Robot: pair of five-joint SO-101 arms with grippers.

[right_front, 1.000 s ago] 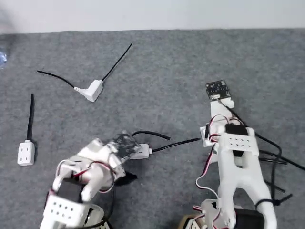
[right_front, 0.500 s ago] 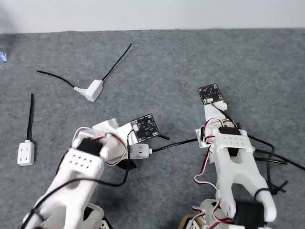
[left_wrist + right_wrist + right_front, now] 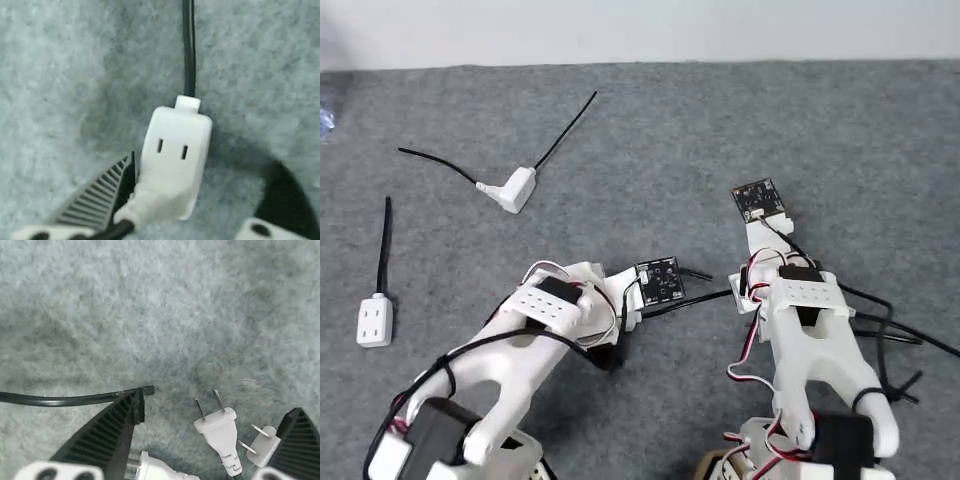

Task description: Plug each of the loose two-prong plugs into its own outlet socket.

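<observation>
A white outlet socket (image 3: 175, 150) with two slots lies on the grey carpet, its black cord (image 3: 188, 50) leading away and a white plug body (image 3: 160, 205) at its near end. My left gripper (image 3: 205, 165) is open astride it, the ridged finger (image 3: 95, 200) beside its edge. My right gripper (image 3: 217, 405) is open just above the carpet. Between its fingers lie a white two-prong plug (image 3: 217, 432) and a second plug (image 3: 260, 442), with a third (image 3: 155, 467) closer in. Another socket (image 3: 375, 320) and an angled white plug (image 3: 515, 188) lie at the far left.
Both arms (image 3: 540, 340) (image 3: 810, 330) are apart over the carpet, with a black cord (image 3: 705, 297) running between them. A loose cord end (image 3: 75, 400) lies by the right gripper's finger. More black wires (image 3: 890, 330) trail off to the right. A pale wall borders the carpet's far edge.
The left arm has swung forward and right, bringing its wrist over the middle socket. The right arm has shifted slightly left and toward the near edge.
</observation>
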